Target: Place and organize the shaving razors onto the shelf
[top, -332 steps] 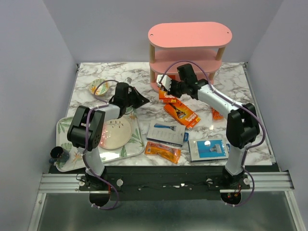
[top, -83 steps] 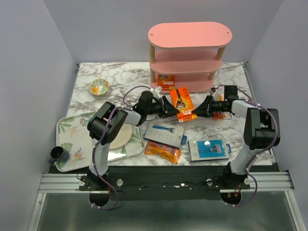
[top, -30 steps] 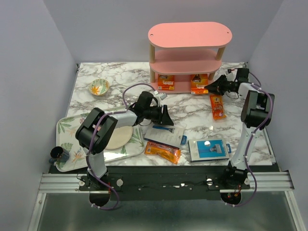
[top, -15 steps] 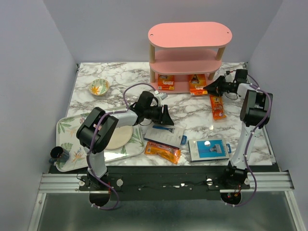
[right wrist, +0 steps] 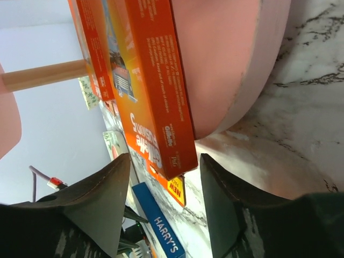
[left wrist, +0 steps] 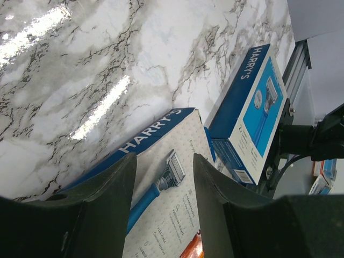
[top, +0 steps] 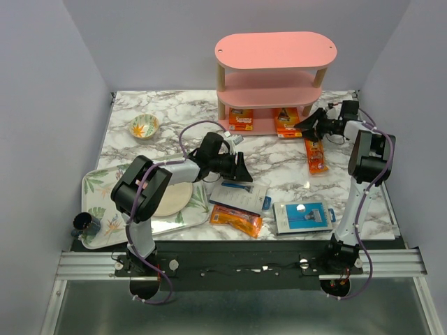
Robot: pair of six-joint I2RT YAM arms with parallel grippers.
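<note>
The shaving razors [top: 241, 195] are seen partly on the desk [top: 167, 112] and partly on the shelf [top: 276, 50]. Nearest, an orange packet [top: 236, 219] is laid flat at the middle of the near edge, and a blue card [top: 302, 216] is laid to its right, apart from it. A floral tray [top: 98, 192] carrying a pink plate [top: 171, 199] is set at the near left. Just beyond the orange packet, a second blue card [top: 241, 195] is laid flat; in the left wrist view it [left wrist: 166, 183] is seen beneath the left claw [top: 242, 169], whose fingers [left wrist: 102, 204] are spread partway with nothing held between them. Farther right, a third packet [top: 316, 154] is laid on the marble, pointing near to far. Beyond it, the right claw [top: 304, 126] is held just beside the right end of the shelf's lowest board [right wrist: 226, 59], its jaws parted and nothing gripped. Two packets are resting on that board: one at the left [top: 241, 119] and one at the right [top: 286, 120], the latter filling the right wrist view [right wrist: 150, 91]. A small patterned bowl [top: 144, 126] is set at the far left.
</note>
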